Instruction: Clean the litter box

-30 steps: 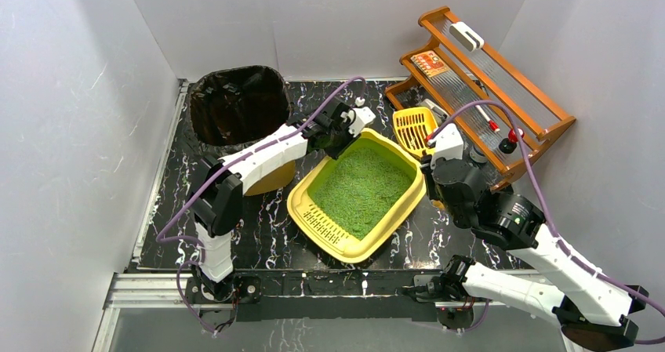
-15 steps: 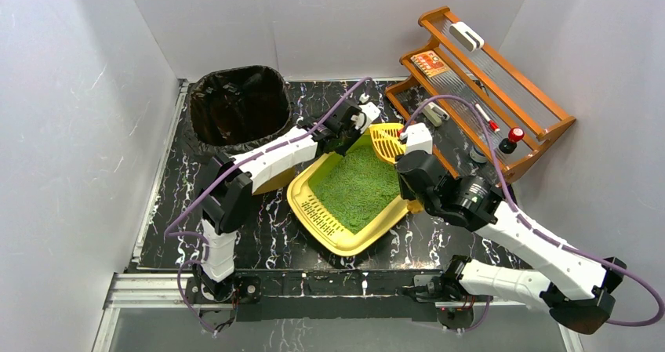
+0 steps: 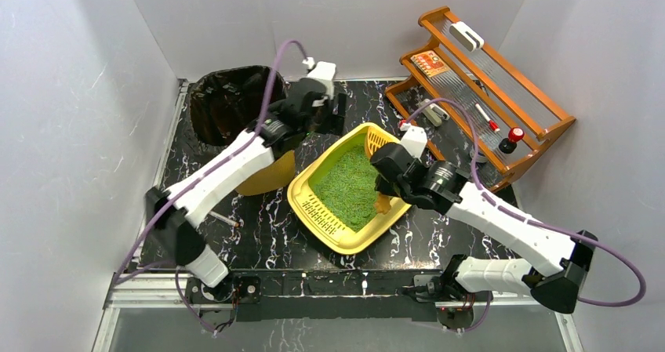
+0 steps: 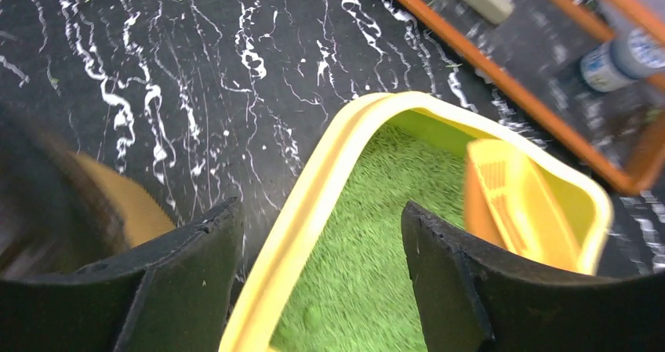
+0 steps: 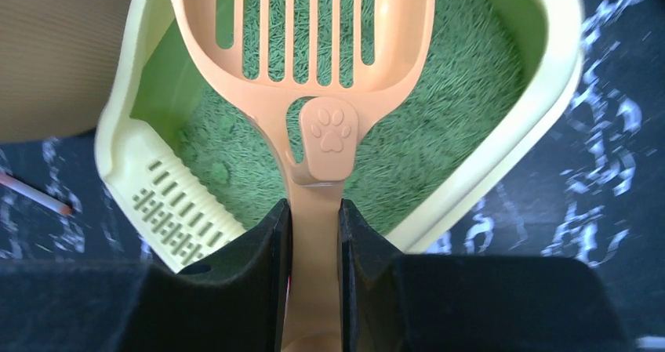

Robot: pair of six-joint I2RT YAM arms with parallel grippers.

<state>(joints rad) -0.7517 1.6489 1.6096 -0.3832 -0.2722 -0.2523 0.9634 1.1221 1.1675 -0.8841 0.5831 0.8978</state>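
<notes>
Litter box [image 3: 320, 217], on the marbled table [image 3: 259, 242] between both arms, holds green litter [image 3: 353, 183]. Left of it is the black-bagged bin [image 3: 235, 105]; to its far right is the wooden rack [image 3: 486, 93]. The left gripper [image 4: 317, 211] hovers over its far corner, spread wide and empty. The right gripper [image 5: 314, 211] clamps the orange scoop [image 5: 314, 54] by its handle, above the litter.

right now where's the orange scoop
In the right wrist view the orange scoop sits centre, handle clamped in the right end effector, slotted head over the green litter inside the litter box.
</notes>
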